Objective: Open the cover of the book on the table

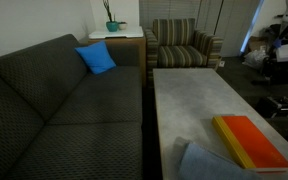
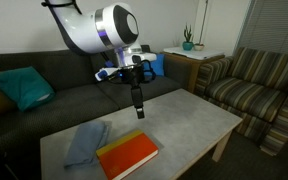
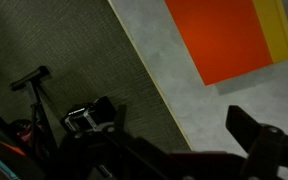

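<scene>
Book (image 2: pixel 127 155) lies flat and closed near one end of the table (image 2: pixel 189 118) — a thin rectangle with a smooth orange-red cover (image 3: pixel 224 38) and a yellow strip along one edge. We see a soft grey-blue cloth (image 2: pixel 84 140) just beside it on the mottled, stone-like top. Gripper (image 2: pixel 138 110) hangs above the table, clear of the book — jaws spread wide, released.

You work in dim, even indoor light. The table (image 1: pixel 184 100) is a mid-grey surface in an exterior view, with no glare. Your wrist view shows the book (image 3: pixel 224 40) vivid and sharp, while the gripper (image 3: pixel 174 128) is a dark, blurred silhouette.
</scene>
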Available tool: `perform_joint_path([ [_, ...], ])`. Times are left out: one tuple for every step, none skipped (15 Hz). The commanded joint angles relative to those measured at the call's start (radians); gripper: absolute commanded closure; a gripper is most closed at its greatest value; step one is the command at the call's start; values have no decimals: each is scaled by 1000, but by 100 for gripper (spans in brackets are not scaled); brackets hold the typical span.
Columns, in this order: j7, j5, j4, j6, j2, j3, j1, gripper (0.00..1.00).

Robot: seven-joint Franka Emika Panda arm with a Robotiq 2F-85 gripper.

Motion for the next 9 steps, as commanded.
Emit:
perform_joint_path([
  [-120, 105, 80, -8, 80, -72, 40, 0],
  [-155, 138, 103, -19, 107, -87, 43, 0],
  [-234, 172, 130, -7, 142, -91, 17, 0],
  [-325, 189, 152, 2, 174, -44, -61, 0],
  [-394, 169, 181, 1, 206, -1, -129, 0],
  [-467, 148, 207, 6, 241, 25, -184, 0],
  [-539, 140, 239, -4, 278, 41, -224, 0],
  [-615, 137, 268, -16, 307, 62, -267, 0],
  [-696, 135, 304, -29, 340, 74, -303, 0],
])
